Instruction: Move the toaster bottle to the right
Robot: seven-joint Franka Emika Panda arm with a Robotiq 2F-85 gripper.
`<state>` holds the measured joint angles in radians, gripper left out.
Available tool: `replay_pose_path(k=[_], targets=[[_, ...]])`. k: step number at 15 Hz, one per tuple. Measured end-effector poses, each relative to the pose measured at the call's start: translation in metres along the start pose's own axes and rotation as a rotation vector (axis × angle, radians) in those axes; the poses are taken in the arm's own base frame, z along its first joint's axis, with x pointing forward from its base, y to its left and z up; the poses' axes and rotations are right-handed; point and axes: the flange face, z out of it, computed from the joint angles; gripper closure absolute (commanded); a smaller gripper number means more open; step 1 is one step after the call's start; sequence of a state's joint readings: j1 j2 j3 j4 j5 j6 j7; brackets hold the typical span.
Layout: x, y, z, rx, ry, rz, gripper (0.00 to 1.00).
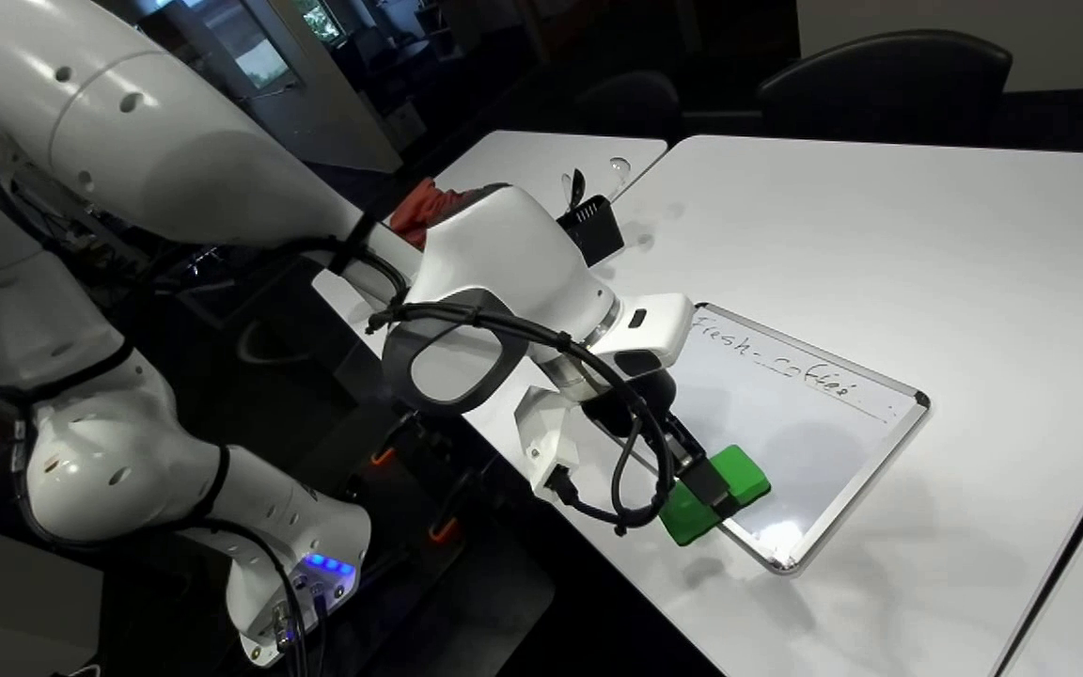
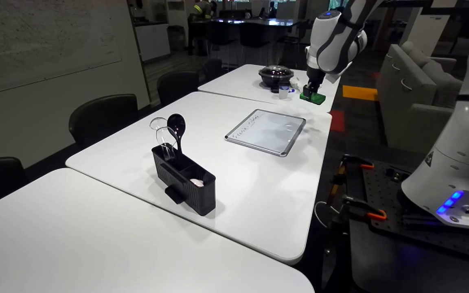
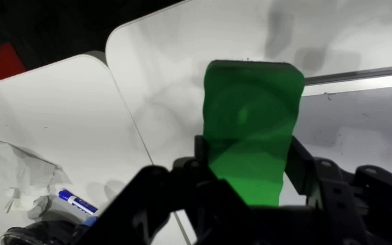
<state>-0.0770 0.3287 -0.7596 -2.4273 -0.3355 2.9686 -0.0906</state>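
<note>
A green block [image 1: 742, 473], which looks like a whiteboard eraser, is held in my gripper [image 1: 713, 489]. It also shows in an exterior view [image 2: 316, 99] and in the wrist view [image 3: 250, 115]. The two black fingers of the gripper [image 3: 247, 149] press on its long sides. The block hangs above the table, with shadows under it, close to the table's edge. A whiteboard [image 1: 814, 451] with handwriting lies flat on the table; it also shows in an exterior view [image 2: 269, 132] and at the right of the wrist view [image 3: 359, 119]. No toaster or bottle shows.
A black caddy [image 2: 189, 185] with spoons stands on the table. A black lidded bowl [image 2: 276, 77] and a clear cup [image 2: 283, 91] stand on the far table. Crumpled paper [image 3: 26, 166] and a blue marker [image 3: 78, 202] lie there. A seam separates the tables. Chairs [image 2: 104, 116] line one side.
</note>
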Motion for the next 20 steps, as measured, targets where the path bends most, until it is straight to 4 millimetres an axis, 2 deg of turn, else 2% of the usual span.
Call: replay_pose_path(k=[3,6,10,13,15,16,17,19,20], targets=[[0.02,0.04,0.015,-0.027,0.009,0.087,0.68],[0.045,0.065,0.039,-0.021,0.009,0.078,0.68],[0.073,0.073,0.086,0.049,0.007,0.013,0.68],[0.084,0.075,0.121,0.08,0.018,-0.025,0.68],[0.089,0.076,0.136,0.094,0.029,-0.038,0.68],[0.092,0.075,0.142,0.102,0.034,-0.045,0.18],[0.094,0.074,0.147,0.107,0.038,-0.048,0.17],[0.098,0.07,0.152,0.111,0.035,-0.053,0.04],[0.099,0.069,0.152,0.111,0.036,-0.056,0.0]])
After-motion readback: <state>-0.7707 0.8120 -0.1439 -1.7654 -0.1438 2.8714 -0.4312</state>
